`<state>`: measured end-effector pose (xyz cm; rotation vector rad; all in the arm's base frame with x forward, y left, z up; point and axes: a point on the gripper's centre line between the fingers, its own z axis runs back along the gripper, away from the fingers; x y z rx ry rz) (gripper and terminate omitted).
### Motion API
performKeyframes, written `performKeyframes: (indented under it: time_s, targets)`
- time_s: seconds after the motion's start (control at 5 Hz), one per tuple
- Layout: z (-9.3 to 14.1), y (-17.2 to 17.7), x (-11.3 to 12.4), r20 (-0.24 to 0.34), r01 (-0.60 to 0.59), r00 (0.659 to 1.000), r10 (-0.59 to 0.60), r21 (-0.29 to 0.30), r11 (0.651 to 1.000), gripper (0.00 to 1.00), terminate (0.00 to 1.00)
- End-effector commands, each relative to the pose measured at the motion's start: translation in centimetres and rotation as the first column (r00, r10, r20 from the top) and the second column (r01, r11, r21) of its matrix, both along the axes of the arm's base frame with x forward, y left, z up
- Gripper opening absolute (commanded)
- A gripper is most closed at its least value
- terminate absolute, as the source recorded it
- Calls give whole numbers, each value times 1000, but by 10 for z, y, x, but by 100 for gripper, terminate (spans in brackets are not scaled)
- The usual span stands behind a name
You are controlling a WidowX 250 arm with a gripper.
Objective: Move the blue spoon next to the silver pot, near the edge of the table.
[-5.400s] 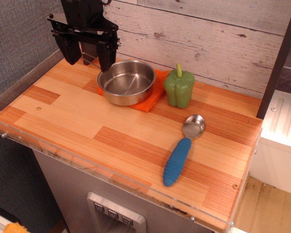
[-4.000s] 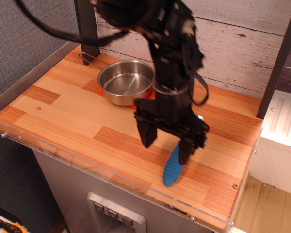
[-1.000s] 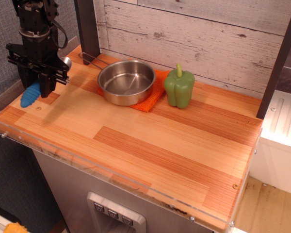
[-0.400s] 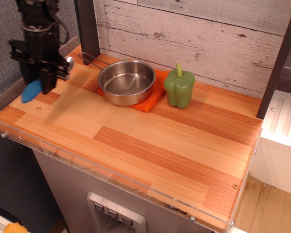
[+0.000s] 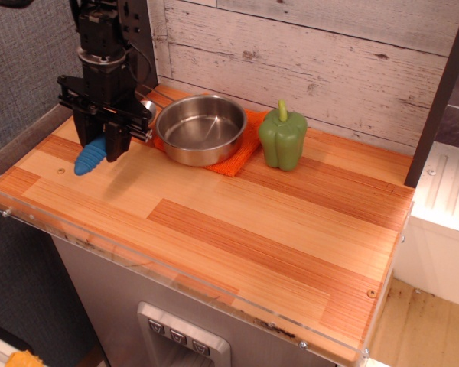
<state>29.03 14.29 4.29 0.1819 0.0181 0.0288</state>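
Observation:
The blue spoon (image 5: 89, 157) hangs in my gripper (image 5: 103, 147), its ribbed blue handle sticking out down-left and its silver bowl showing at the right by the pot's rim. The gripper is shut on the spoon and holds it just above the table (image 5: 237, 229), over the left part of the wooden top. The silver pot (image 5: 201, 128) stands a little to the right of the gripper, on an orange cloth (image 5: 241, 149) at the back of the table.
A green pepper (image 5: 282, 138) stands right of the pot. A dark post (image 5: 138, 38) rises behind the gripper against the white plank wall. The table's clear plastic rim (image 5: 176, 279) runs along the front edge. A white cabinet (image 5: 444, 222) stands at the right.
My gripper, with the spoon in it, has moved right from the table's far left edge toward the pot. Several seconds ago the spoon lay at the table's front right.

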Motion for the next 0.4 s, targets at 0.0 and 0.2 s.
performKeyframes:
  time_s: [0.0, 0.2]
  targets:
    - [11, 15, -8, 17, -59, 998, 58, 38, 998, 0, 0]
    - [6, 18, -5, -1, -65, 998, 65, 41, 997, 0, 0]
